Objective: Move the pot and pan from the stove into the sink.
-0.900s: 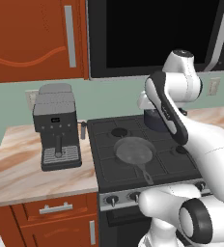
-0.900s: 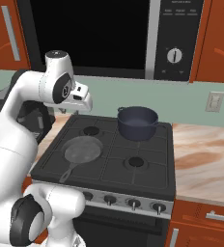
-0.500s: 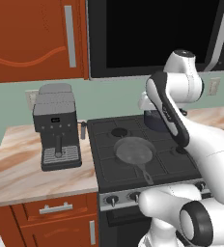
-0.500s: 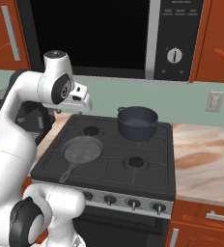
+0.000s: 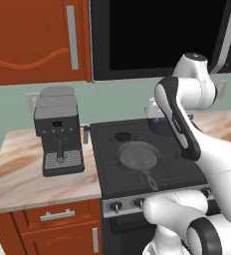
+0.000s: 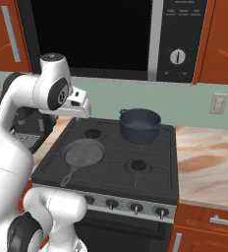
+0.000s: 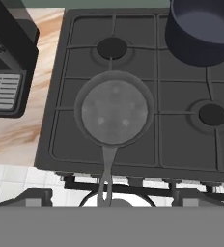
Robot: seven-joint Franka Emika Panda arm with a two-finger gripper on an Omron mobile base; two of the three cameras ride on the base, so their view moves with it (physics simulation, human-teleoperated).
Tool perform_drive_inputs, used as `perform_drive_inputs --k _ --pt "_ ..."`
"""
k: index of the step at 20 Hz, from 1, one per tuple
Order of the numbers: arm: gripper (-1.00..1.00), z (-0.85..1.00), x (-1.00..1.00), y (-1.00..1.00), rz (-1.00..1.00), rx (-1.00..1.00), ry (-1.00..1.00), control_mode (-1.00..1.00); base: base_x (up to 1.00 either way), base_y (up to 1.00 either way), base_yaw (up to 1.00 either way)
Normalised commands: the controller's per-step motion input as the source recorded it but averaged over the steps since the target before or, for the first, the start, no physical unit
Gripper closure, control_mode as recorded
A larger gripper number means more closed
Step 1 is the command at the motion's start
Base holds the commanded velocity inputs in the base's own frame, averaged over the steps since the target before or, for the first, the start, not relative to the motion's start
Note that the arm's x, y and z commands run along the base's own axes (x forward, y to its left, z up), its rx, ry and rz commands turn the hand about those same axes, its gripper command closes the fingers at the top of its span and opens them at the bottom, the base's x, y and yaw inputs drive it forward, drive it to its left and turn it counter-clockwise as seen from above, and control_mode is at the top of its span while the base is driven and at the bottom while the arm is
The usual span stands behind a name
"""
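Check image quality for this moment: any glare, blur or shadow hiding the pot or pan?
Left base view: even rendered light, pan sharp, pot largely hidden behind the arm. Right base view: pot and pan crisp, soft shadows only. Hand view: no glare, pan clear, pot cropped at the top edge.

I am looking into a home kitchen. A black gas stove (image 6: 111,162) sits dead ahead with a built-in microwave (image 6: 135,39) at twelve o'clock above it. Red-brown cabinets (image 5: 35,40) hang at ten o'clock, and a coffee machine (image 5: 57,130) stands on the marbled counter (image 5: 23,179) at nine o'clock.
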Motion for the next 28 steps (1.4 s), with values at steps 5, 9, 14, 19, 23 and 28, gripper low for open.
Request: perform_drive_inputs --k 5,9,14,19,23,28 --pt "-1.00 0.00 -0.34 0.00 0.01 0.00 0.00 -1.00 0.00 0.00 0.00" --pt "-1.00 0.00 -0.41 0.00 0.01 0.00 0.00 -1.00 0.00 0.00 0.00" --pt "-1.00 0.00 -0.42 0.00 0.01 0.00 0.00 -1.00 0.00 0.00 0.00" --pt "-1.00 0.00 -0.37 0.00 0.02 0.00 0.00 -1.00 0.00 0.00 0.00" --pt "-1.00 0.00 -0.02 0.00 0.00 0.00 0.00 -1.00 0.00 0.00 0.00" --pt "-1.00 -0.11 0.00 0.00 0.00 0.00 0.02 -1.00 0.00 0.00 0.00"
